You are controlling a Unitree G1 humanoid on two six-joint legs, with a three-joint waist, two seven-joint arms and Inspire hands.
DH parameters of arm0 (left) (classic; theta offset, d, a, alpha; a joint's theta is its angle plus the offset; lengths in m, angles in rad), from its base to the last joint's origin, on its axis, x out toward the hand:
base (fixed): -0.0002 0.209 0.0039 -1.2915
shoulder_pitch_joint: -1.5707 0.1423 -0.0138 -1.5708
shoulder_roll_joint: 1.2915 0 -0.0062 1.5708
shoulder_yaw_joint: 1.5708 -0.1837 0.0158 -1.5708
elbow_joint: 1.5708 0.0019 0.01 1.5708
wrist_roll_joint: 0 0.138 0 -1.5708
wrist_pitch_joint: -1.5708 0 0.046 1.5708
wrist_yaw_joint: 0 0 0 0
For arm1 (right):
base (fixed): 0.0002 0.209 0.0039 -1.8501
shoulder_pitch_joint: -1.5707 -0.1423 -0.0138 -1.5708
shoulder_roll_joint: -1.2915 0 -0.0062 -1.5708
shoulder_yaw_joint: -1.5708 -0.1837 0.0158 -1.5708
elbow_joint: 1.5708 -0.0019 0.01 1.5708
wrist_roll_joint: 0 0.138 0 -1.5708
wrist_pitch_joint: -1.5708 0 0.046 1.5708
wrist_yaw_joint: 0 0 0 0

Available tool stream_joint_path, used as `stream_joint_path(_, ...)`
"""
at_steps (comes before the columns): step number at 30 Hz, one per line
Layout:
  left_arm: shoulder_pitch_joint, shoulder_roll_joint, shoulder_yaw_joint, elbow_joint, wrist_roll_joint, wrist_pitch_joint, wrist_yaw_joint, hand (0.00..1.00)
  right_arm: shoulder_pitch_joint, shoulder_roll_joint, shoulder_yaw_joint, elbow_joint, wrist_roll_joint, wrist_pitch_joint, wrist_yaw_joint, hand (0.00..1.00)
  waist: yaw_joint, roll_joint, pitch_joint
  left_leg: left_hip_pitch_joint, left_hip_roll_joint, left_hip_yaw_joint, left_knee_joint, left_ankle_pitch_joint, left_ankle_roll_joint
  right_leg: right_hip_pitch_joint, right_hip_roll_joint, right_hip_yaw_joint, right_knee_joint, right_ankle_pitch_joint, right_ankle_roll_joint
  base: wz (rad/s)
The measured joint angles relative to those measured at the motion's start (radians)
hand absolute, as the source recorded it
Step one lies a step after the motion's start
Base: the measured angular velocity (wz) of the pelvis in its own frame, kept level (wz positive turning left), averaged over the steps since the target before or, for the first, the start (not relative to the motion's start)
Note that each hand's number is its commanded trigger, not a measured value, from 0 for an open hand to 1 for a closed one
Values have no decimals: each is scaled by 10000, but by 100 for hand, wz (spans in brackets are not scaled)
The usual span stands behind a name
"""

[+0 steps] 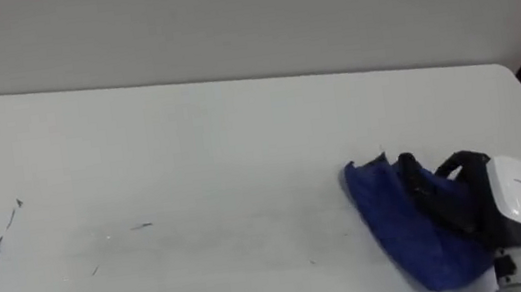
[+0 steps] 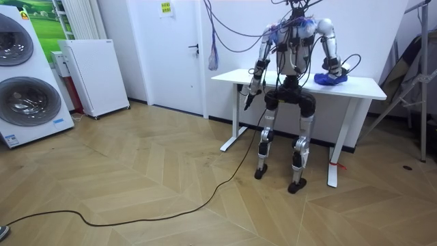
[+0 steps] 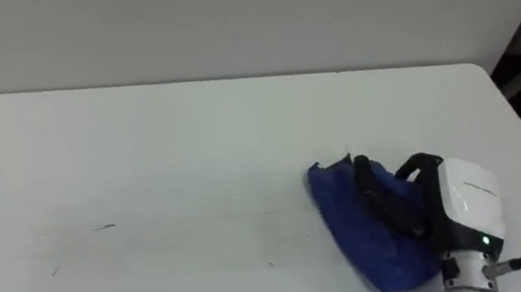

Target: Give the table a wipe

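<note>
A: Where does the cloth (image 1: 402,223) sit?

B: On the counter (image 1: 238,129), close to its right edge and toward the near side, right under the right robot hand (image 1: 469,194). There is no gap between them. The fingers (image 1: 414,174) lie fairly straight across the top of the cloth, pressing it down rather than clamped around it.

A: And its long axis?

B: Diagonal. It runs from a raised tip on the far-left side back toward the counter's near right corner. The tip points away and to the left, the same way the fingers point.

A: So where does the wiping go from here?

B: Left, I'd judge. The dark marks (image 1: 5,233) lie well apart from the cloth, near the left edge, with a fainter streak (image 1: 140,225) between. A sweep would have to carry the cloth across most of the counter's width.

A: The other arm?

B: The left robot hand (image 2: 250,94) hangs beside the counter's left end, below its top. I can't tell how it is set. The right one already has the cloth.
</note>
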Motion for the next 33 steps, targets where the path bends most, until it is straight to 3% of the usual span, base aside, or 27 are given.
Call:
stream_joint_path(5, -26, 7, 3, 196, -62, -125, -81, 0, -409, -58, -720, -155, 62, -157, 4, 0, -2, -150, -19, 23, 0, -3, -7, 1, 3, -13, 8, -2, -7, 0, 0, 0)
stream_joint_path(6, 79, 22, 8, 213, -61, -126, -86, 0, -479, -58, -888, -185, 202, -172, 3, 0, -34, -221, -60, 11, -4, -3, 10, 0, 4, -12, 7, 2, -5, 0, 0, 5)
stream_joint_path(9, 154, 33, 74, 210, -35, -127, -85, 0, -505, -115, -1492, -475, 394, -208, -96, 0, -53, -220, -33, -70, -6, -16, 0, 1, 5, -86, 3, -3, -14, -2, 2, 4)
stream_joint_path(12, 261, 23, 520, 210, 59, -127, -71, 0, -514, -226, -2194, -489, 418, -335, -314, 0, -57, -265, -83, -127, 6, -18, 4, 1, 5, -167, 4, 1, 0, -11, 16, 0)
stream_joint_path(18, 392, 31, 1107, 284, -89, -113, -91, 0, -442, -357, -3282, -451, 1225, -330, -841, 0, -332, -404, -66, -140, 2, 6, 16, 0, 5, -173, 6, 144, 1, -11, 17, 0)
stream_joint_path(24, 507, 40, 1122, 271, -68, -73, -193, 0, -223, -365, -4050, 450, 2864, -279, -1465, 0, -691, -422, -79, -138, 20, 77, 3, -1, 5, -221, 30, 274, 6, -11, 16, -5)
stream_joint_path(28, 494, 44, 1373, 270, -74, 237, -184, 0, 63, -349, -4478, 1168, 4670, 68, -1675, 0, -890, -335, -201, -268, 27, 131, 23, -1, 5, -386, 31, 297, 36, -10, 15, -5)
stream_joint_path(32, 529, 35, 1364, 249, -99, 383, -174, 0, 176, -339, -4719, 1541, 6452, 260, -2027, 0, -1152, -174, -134, -175, 64, 237, 20, -3, 1, -347, 63, 351, 25, -10, 14, -7)
stream_joint_path(33, 567, 32, 1362, 186, -166, 388, -145, 0, 310, -293, -4775, 1777, 7067, 270, -2111, 0, -1201, -198, -159, -163, 85, 239, 11, -10, -9, -322, 85, 377, 20, -10, 14, 0)
